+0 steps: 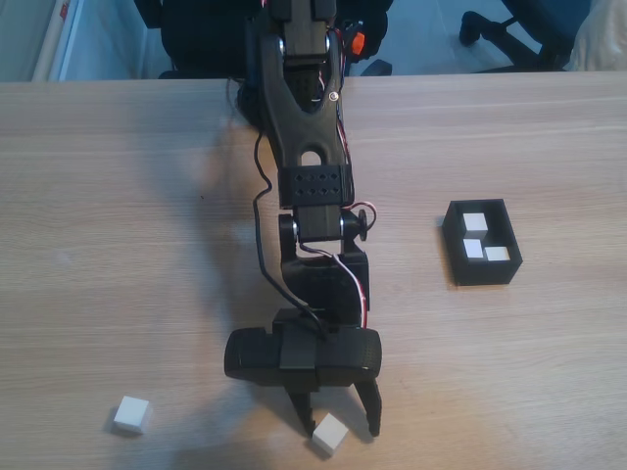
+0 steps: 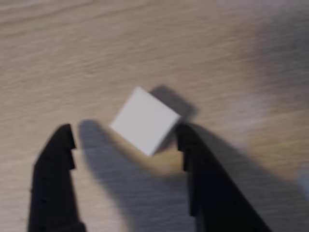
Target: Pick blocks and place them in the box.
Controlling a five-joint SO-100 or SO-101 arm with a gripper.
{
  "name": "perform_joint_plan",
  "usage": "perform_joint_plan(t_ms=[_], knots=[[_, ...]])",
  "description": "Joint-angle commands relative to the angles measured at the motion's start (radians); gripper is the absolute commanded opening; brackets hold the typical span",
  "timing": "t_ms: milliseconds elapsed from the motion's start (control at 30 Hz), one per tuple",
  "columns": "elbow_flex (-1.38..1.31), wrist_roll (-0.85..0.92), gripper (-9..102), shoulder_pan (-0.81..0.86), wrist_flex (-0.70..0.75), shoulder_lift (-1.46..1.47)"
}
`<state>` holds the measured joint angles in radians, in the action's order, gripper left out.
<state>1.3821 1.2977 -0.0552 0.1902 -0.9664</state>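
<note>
My black gripper (image 1: pixel 339 426) hangs open near the table's front edge, fingers pointing down in the fixed view. A white block (image 1: pixel 330 434) lies on the wood between the fingertips, turned corner-on. In the wrist view the same block (image 2: pixel 145 120) sits just ahead of the open gripper (image 2: pixel 124 140), close to the right finger (image 2: pixel 193 159); whether it touches is unclear. Another white block (image 1: pixel 131 414) rests at the front left. The black box (image 1: pixel 482 265) stands on the right with three white blocks (image 1: pixel 474 248) inside.
The arm's black links (image 1: pixel 309 147) and loose cable stretch down the table's middle from the back edge. Office chair bases (image 1: pixel 509 34) stand on the floor behind the table. Bare wood lies between the arm and the box.
</note>
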Motion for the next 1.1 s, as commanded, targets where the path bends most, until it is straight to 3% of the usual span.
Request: perform_joint_plan(t_ms=[0, 400, 600, 833, 1067], knots=[[-0.051, 0.012, 23, 0.012, -0.021, 0.0], [-0.078, -0.012, 13, 0.021, -0.028, 0.003], [-0.023, -0.049, 0, 0.012, -0.009, -0.081], [0.184, -0.069, 0, -0.025, 0.051, -0.333], [0.462, -0.156, 0, -0.146, 0.198, -0.715]])
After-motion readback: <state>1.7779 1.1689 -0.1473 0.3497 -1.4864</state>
